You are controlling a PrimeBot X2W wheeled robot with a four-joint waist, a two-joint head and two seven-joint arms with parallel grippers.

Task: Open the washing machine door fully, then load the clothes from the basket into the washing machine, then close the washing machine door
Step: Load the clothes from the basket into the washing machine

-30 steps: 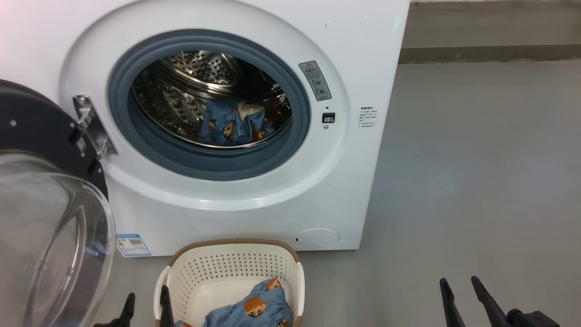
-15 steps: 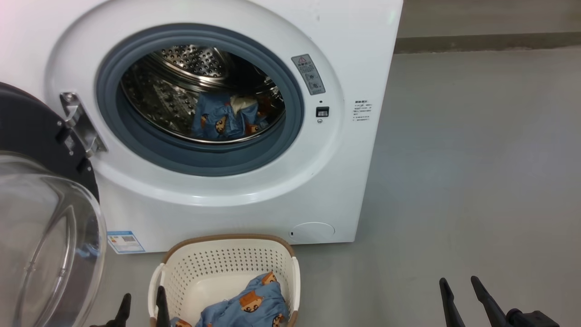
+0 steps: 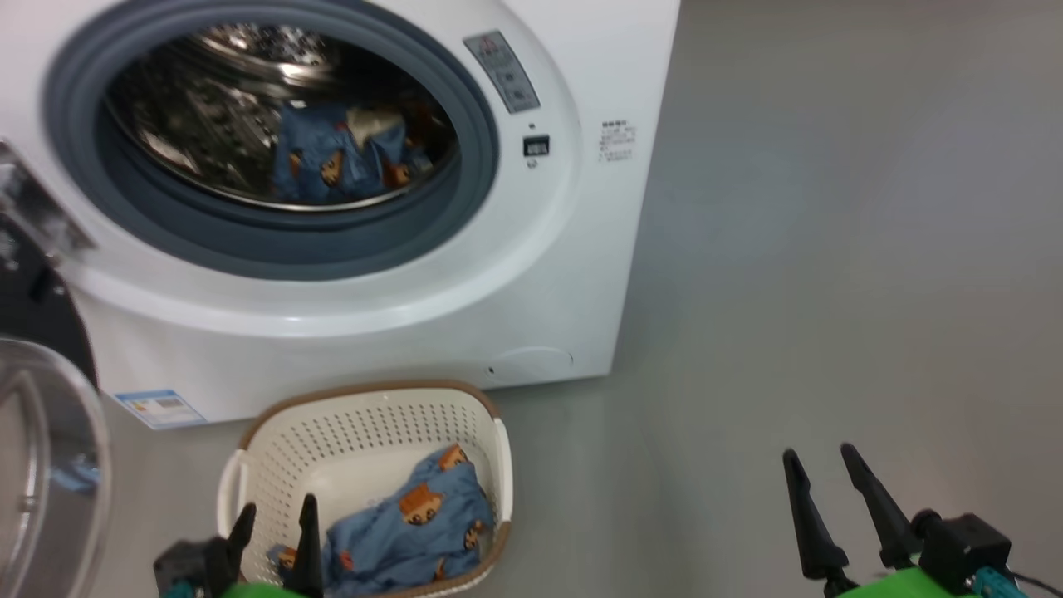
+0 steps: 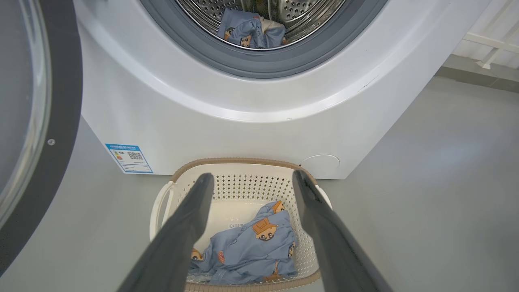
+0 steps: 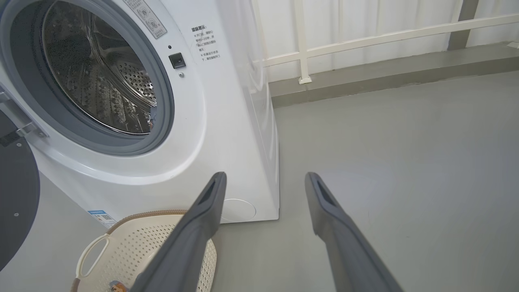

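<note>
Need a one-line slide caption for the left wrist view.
Open left gripper pointing at basket of bear-print clothes; more lie inside the washing machine.

Smooth grey floor (image 3: 830, 249), low grey kerb (image 5: 385, 77) beneath white railing (image 5: 365, 39), soft even light

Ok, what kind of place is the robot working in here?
Likely a laundry or utility area, maybe a balcony: a white front-loading washing machine stands on a bare grey floor, a basket of clothes sits in front, and a white railing runs behind.
</note>
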